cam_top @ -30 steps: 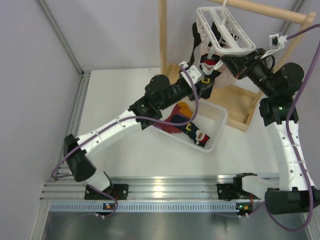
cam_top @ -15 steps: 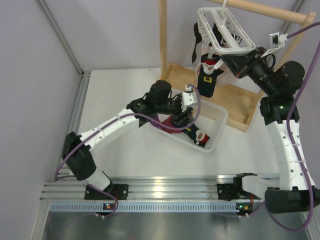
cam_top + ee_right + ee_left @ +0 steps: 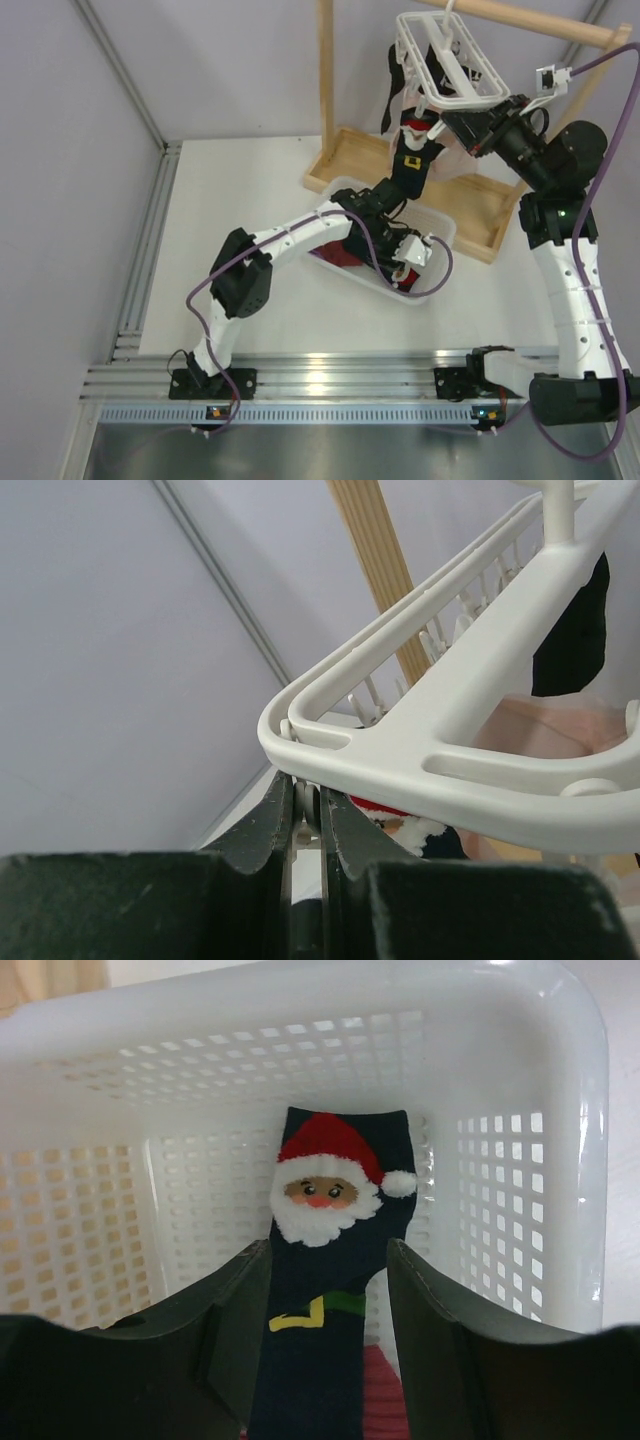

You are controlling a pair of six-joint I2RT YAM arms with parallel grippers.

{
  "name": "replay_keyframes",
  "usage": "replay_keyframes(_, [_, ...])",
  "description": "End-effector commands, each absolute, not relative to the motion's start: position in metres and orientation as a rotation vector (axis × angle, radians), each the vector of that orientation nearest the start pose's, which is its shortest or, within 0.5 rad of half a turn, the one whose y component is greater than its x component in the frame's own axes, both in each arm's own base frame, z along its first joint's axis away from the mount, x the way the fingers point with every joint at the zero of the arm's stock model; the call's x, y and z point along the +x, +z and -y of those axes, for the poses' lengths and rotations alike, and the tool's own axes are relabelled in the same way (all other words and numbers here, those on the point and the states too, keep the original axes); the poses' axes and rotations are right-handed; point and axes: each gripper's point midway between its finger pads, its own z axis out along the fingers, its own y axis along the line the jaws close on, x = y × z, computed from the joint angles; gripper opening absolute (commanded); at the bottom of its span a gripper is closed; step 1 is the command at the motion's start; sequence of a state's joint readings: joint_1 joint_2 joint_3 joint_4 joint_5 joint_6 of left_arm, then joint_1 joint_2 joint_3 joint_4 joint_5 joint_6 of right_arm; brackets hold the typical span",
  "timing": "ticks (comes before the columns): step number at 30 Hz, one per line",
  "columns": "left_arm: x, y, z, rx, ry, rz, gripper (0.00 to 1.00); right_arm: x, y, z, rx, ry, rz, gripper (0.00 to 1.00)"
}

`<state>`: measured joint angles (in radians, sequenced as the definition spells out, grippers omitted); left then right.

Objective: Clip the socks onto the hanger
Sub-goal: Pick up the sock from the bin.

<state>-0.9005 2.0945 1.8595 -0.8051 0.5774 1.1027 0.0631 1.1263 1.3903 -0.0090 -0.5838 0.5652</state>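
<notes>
In the left wrist view a navy Santa sock (image 3: 330, 1250) lies flat in the white basket (image 3: 120, 1200), with a maroon sock (image 3: 385, 1390) beside it. My left gripper (image 3: 328, 1295) is open and low in the basket, one finger on each side of the Santa sock. The white lattice hanger (image 3: 445, 60) hangs from the wooden rack. A navy sock with a yellow buckle (image 3: 410, 165) dangles from it. My right gripper (image 3: 308, 805) is shut on a small white peg under the corner of the hanger (image 3: 450, 720).
The wooden rack's post (image 3: 325, 80) and base tray (image 3: 480, 215) stand just behind the basket (image 3: 447, 240). A pale pink garment (image 3: 540, 730) and another dark sock (image 3: 570, 630) hang from the hanger. Grey walls close in at left and back.
My left arm has swung down from beside the hanger into the basket, over the Santa sock. The right arm has stayed on the peg.
</notes>
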Motion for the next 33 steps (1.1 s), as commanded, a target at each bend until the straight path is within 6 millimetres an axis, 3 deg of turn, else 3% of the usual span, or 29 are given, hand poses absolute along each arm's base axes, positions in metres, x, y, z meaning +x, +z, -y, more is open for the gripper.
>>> replay_keyframes(1, [0.258,0.111,0.431,2.383,-0.633,-1.012,0.55,0.329,0.512,-0.136,-0.189,0.881,-1.352,0.00])
replay_keyframes(9, [0.277,0.084,0.458,2.302,-0.641,-1.060,0.56,0.332,0.506,-0.136,-0.186,0.882,-1.359,0.00])
replay_keyframes(13, [0.283,0.057,0.456,2.334,-0.623,-1.108,0.56,0.332,0.505,-0.136,-0.189,0.881,-1.361,0.00])
replay_keyframes(18, [0.290,0.037,0.451,2.344,-0.608,-1.161,0.54,0.332,0.504,-0.135,-0.190,0.873,-1.363,0.00])
replay_keyframes(21, [0.287,0.034,0.451,2.348,-0.632,-1.177,0.49,0.330,0.504,-0.135,-0.192,0.871,-1.361,0.00])
replay_keyframes(24, [0.282,0.033,0.448,2.353,-0.663,-1.204,0.34,0.329,0.507,-0.134,-0.193,0.864,-1.354,0.00])
replay_keyframes(27, [0.279,0.046,0.448,2.335,-0.671,-1.203,0.20,0.328,0.506,-0.133,-0.192,0.858,-1.356,0.00])
replay_keyframes(28, [0.279,0.063,0.448,2.305,-0.670,-1.198,0.18,0.328,0.506,-0.133,-0.192,0.859,-1.357,0.00])
replay_keyframes(30, [0.279,0.076,0.451,2.245,-0.665,-1.203,0.09,0.329,0.505,-0.132,-0.187,0.857,-1.359,0.00])
replay_keyframes(31, [0.278,0.105,0.453,2.190,-0.656,-1.166,0.06,0.330,0.505,-0.133,-0.188,0.858,-1.359,0.00])
replay_keyframes(32, [0.275,0.106,0.449,2.167,-0.664,-1.177,0.00,0.330,0.504,-0.133,-0.185,0.862,-1.360,0.00])
replay_keyframes(33, [0.279,0.142,0.456,2.066,-0.642,-1.126,0.00,0.331,0.504,-0.133,-0.182,0.862,-1.360,0.00])
